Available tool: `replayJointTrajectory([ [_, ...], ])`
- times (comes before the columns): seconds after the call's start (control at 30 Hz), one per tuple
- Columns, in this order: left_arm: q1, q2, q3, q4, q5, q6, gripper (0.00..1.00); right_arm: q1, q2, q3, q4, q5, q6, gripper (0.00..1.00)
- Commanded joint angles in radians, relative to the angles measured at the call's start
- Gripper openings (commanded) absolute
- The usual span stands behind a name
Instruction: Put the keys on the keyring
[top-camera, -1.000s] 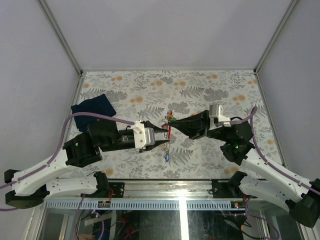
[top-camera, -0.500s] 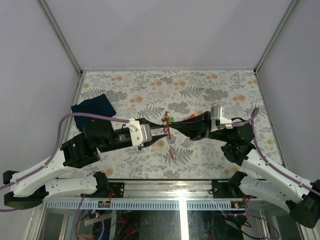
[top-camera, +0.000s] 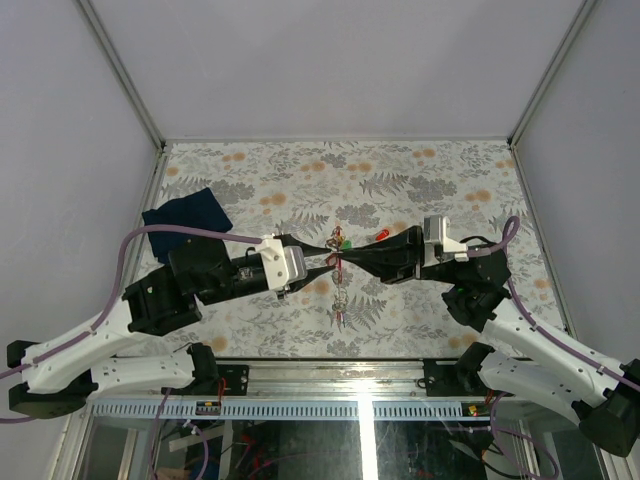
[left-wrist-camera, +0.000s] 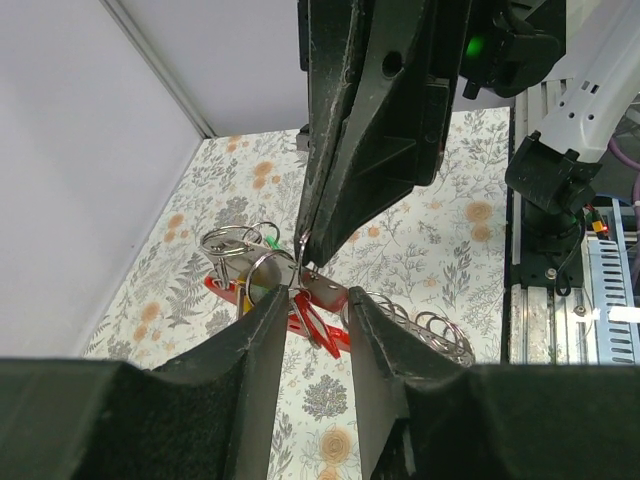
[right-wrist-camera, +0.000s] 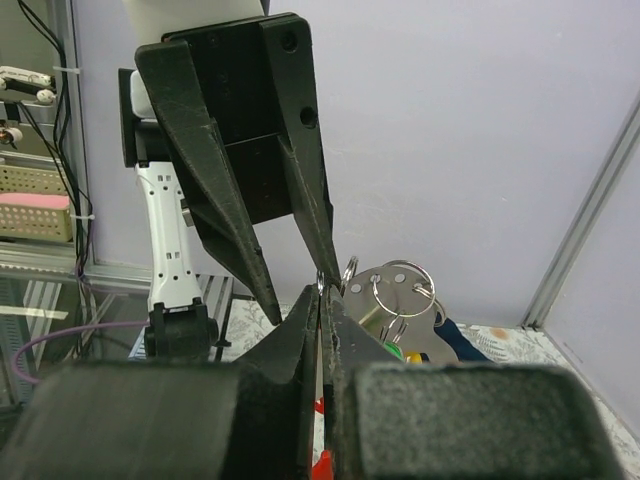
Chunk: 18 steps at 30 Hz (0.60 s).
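right gripper (right-wrist-camera: 322, 296) clenched on 1 keyring (left-wrist-camera: 326, 289) | left gripper (left-wrist-camera: 318, 297) released | keys (left-wrist-camera: 236, 246): count unclear

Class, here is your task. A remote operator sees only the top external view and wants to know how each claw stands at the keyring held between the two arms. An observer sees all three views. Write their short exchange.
Operator: From above, the left claw and the right claw meet tip to tip. Is the right one shut?
Observer: Yes. In the right wrist view its fingers are closed on the thin metal ring of the keyring.
Operator: And the left one?
Observer: It is open. The left wrist view shows a gap between its fingers, and the red curved strap loop shows through that gap.
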Motion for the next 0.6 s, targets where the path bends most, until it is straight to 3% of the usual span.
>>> replayJointTrajectory([
  [0.0, -0.004, 0.002, 0.019, 0.033, -0.013, -0.008, 0.29, 0.006, -0.027, 0.011, 0.114, -0.035, 0.025, 0.00],
  [0.57, -0.003, 0.006, 0.022, 0.050, 0.110, 0.022, 0.24, 0.005, -0.016, 0.015, 0.101, -0.085, 0.036, 0.00],
])
